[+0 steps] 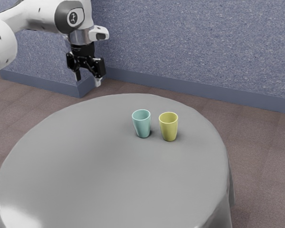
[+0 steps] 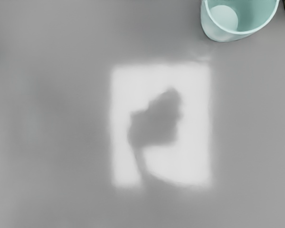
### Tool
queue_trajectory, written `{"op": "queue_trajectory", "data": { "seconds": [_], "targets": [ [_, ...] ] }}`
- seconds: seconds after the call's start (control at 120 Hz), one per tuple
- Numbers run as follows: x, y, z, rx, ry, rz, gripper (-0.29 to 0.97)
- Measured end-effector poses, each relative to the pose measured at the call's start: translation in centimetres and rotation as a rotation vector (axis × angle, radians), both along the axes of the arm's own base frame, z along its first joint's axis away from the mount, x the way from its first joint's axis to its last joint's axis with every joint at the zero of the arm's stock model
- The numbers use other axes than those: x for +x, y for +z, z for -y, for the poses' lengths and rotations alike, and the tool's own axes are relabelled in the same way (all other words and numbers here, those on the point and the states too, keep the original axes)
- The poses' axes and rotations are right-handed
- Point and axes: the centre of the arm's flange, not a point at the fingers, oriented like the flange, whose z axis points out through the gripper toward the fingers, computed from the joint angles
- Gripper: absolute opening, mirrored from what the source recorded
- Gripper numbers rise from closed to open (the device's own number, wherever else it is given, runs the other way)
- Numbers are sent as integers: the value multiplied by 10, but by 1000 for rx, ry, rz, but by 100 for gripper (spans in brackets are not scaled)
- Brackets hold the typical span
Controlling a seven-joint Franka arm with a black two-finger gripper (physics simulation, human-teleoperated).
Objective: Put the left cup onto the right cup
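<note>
Two cups stand upright on the round table (image 1: pixel 85 180), toward its far side. Left cup (image 1: pixel 142 123) at the exterior view's left, right cup (image 1: pixel 168 126) just beside it, not touching. Gripper (image 1: pixel 89 78) hangs above the table's far-left edge, well apart from both. Wall (image 1: pixel 204 42) behind.

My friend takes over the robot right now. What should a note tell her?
Claw: open, empty, high above the table, away from the cups.
Cups: teal cup and yellow cup stand upright side by side on the table, teal on the exterior view's left.
Done: nothing yet; no cup grasped.
Left: grasp the teal cup, lift it, set it onto the yellow cup.
</note>
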Motion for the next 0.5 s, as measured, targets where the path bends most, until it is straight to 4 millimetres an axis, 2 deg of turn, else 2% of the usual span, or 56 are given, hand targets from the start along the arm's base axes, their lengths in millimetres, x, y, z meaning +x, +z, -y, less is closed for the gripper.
{"op": "queue_trajectory", "data": {
  "seconds": [0.25, 0.5],
  "targets": [
    [15, -28, -7, 3, 9, -16, 66],
    [30, -45, -1, 5, -2, -6, 66]
  ]
}}
